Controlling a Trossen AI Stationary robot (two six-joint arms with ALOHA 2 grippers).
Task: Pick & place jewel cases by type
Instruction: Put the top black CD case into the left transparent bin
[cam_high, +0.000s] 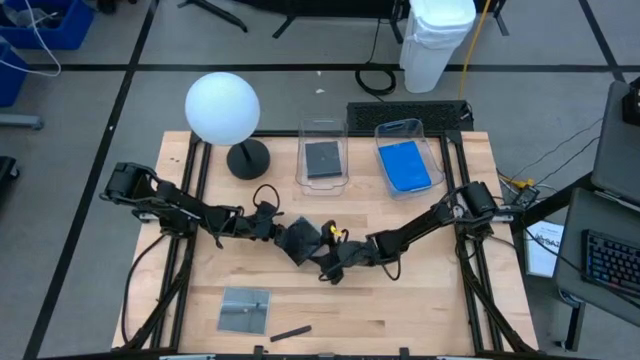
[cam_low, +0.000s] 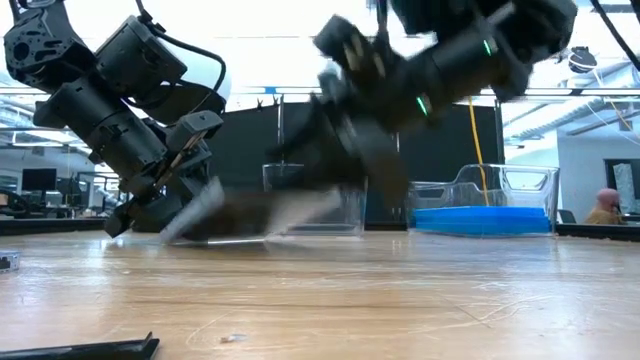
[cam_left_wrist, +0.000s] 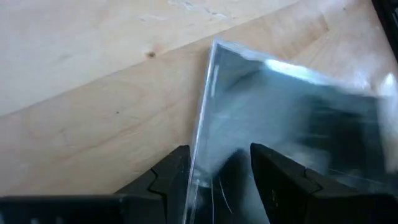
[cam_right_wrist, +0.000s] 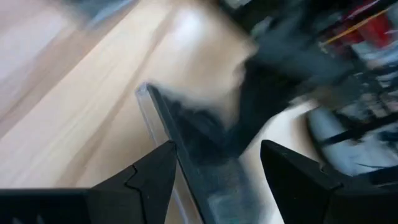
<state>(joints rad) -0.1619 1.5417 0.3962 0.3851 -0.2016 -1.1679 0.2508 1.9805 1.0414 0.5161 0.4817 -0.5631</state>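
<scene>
Mid-sort: dark jewel case (cam_high: 298, 240) raised on a tilt, just in front of the clear tub (cam_high: 301, 165) that already holds a dark case.
Straddled along one edge by the left gripper (cam_high: 281, 231); straddled at the opposite edge by the right gripper (cam_high: 322, 252), fingers spread, no clamp visible. Reads as a handover or re-grip between the arms. Next: settle on one firm hold, release the other, then carry back into that tub, not the blue-case tub (cam_high: 441, 160) beside it. Left to sort: one grey case (cam_high: 245, 310), well in front of the tub.
</scene>
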